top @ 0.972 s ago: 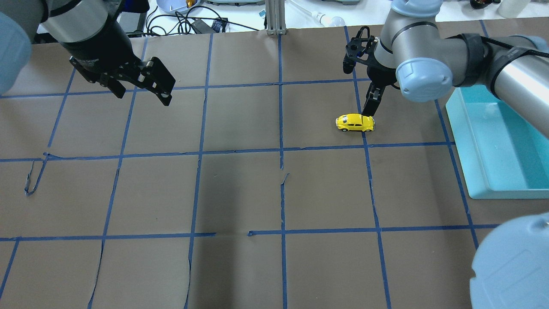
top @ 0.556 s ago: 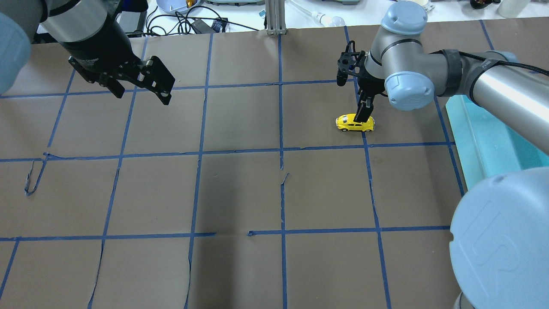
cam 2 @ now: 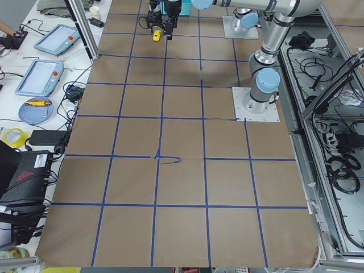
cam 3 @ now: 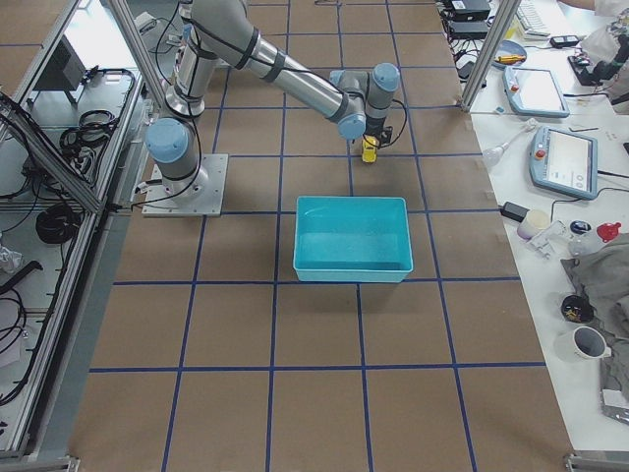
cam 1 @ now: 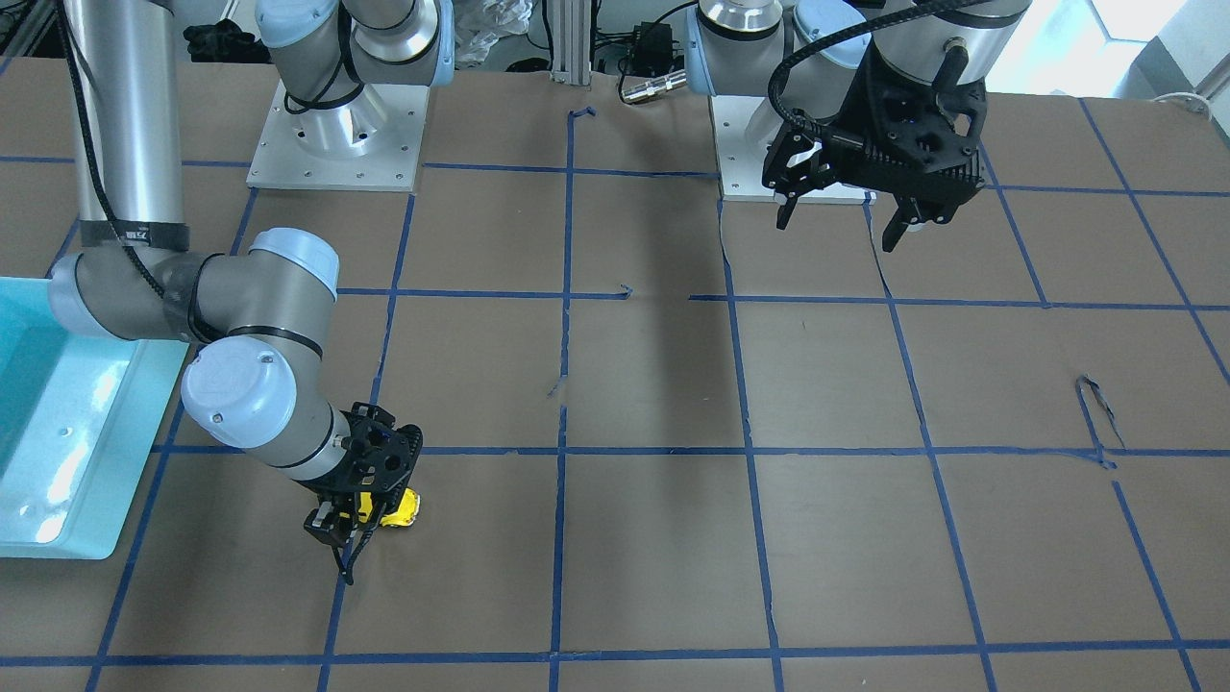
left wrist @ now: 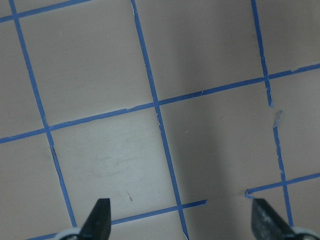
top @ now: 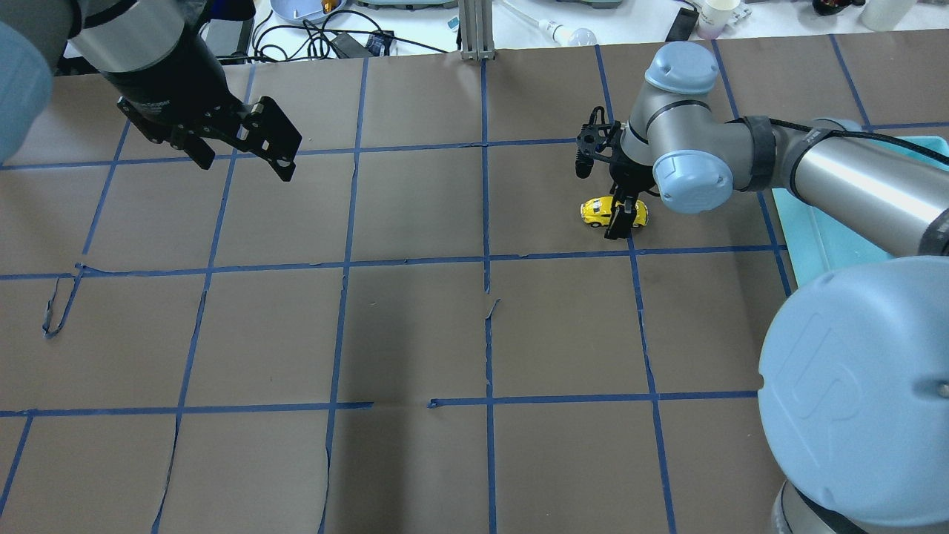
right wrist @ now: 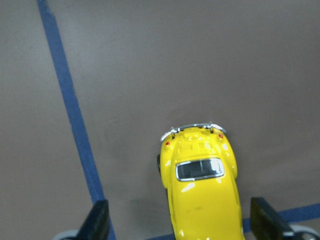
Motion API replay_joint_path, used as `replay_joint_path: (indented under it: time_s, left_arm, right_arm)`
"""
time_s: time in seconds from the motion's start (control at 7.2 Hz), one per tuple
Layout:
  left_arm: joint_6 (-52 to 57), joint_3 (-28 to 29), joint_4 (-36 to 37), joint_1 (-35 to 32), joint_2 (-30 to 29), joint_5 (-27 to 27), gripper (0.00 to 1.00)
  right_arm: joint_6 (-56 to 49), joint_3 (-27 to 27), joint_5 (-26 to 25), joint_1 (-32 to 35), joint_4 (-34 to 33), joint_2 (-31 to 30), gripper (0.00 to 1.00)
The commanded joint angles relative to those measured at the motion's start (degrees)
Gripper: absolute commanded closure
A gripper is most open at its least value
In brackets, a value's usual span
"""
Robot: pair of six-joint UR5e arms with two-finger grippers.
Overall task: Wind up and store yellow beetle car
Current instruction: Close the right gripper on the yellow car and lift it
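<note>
The yellow beetle car (top: 595,211) stands on its wheels on the brown table paper, beside a blue tape line. It also shows in the front view (cam 1: 405,506) and the right wrist view (right wrist: 202,200). My right gripper (top: 621,213) is open and low over the car, with one finger on each side of its body and gaps between fingers and car. In the right wrist view the car's rear bumper points away from the camera. My left gripper (top: 241,159) is open and empty, held high over the far left of the table.
A teal bin (top: 815,230) stands on the right part of the table, close to the car; it also shows in the front view (cam 1: 58,452). Blue tape lines grid the paper. Cables and clutter lie beyond the far edge.
My right gripper has moved over the car and come down, from beside its far end to straddling it. The car and the left arm have not moved.
</note>
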Motion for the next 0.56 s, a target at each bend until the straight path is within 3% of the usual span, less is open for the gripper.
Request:
replay_joint_path:
  time_s: [0.0,0.14,0.42]
  left_arm:
    - [0.01,-0.02,0.0,0.0,0.0,-0.14,0.0]
    - [0.01,0.07,0.0,0.0,0.0,-0.14,0.0]
    - [0.01,0.07,0.0,0.0,0.0,-0.23,0.0]
  right_arm:
    - [-2.11,-0.01,-0.07,0.0,-1.02,0.91,0.67]
    - [-2.74,-0.1,-0.51,0.0,-1.2,0.83,1.0]
    - [-2.57,-2.36,-2.17,-0.17,-0.24,-0.57,1.0]
